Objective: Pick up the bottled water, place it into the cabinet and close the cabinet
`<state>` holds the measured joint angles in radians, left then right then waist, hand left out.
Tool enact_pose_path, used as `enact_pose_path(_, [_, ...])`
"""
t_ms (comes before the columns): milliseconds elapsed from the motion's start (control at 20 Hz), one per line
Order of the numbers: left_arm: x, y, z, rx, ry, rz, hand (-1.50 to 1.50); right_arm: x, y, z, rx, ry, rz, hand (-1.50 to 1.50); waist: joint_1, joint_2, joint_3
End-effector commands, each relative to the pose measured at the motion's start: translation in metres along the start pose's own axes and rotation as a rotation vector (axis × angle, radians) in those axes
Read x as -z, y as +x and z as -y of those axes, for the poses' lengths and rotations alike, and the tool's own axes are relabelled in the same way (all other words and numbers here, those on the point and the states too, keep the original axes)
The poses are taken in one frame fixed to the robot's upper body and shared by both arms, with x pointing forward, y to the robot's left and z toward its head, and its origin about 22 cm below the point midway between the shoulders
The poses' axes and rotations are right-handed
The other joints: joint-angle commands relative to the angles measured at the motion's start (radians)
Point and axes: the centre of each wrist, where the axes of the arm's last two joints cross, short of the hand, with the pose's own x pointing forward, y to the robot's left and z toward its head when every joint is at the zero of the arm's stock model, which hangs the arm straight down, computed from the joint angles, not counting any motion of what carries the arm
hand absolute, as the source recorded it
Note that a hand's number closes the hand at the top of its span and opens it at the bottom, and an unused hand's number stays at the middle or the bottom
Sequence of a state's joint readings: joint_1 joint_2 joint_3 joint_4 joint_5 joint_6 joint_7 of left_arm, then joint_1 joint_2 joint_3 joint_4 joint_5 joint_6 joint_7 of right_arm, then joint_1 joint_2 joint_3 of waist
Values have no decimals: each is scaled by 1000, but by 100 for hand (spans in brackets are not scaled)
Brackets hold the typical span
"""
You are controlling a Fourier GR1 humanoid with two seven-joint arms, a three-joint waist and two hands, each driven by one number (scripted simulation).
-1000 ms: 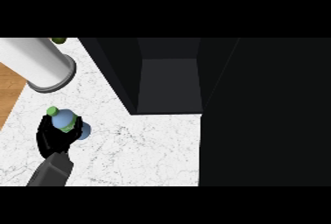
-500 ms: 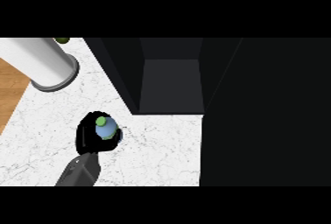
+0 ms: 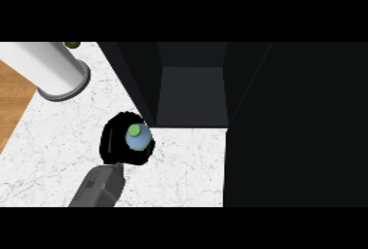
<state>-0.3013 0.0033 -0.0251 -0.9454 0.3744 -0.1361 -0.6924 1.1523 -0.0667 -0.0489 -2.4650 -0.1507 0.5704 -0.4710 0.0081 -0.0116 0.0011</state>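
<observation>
My left hand (image 3: pixel 113 142) has its fingers curled round the bottled water (image 3: pixel 138 138), holding it upright, green cap on top, over the desk (image 3: pixel 183 168) just at the near left corner of the open cabinet (image 3: pixel 191 96). Held upright and this close to the opening, I judge it can slide right and inward without clipping the cabinet's left wall.

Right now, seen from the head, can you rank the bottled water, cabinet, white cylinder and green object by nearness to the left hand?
1. bottled water, held inside the left hand.
2. cabinet, open, just right of the hand.
3. white cylinder, up-left on the counter.
4. green object, at the far top edge.
</observation>
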Motion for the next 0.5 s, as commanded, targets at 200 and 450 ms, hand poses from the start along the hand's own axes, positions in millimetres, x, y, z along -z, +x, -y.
enact_pose_path(200, [13,45,100,-32,-114,4,150,11,21,0,-7,17,55,-150,-5,3,0])
enact_pose_path(450, [26,84,155,0,-101,-18,150,11,20,5,13,37,62,-150,-17,5,0])
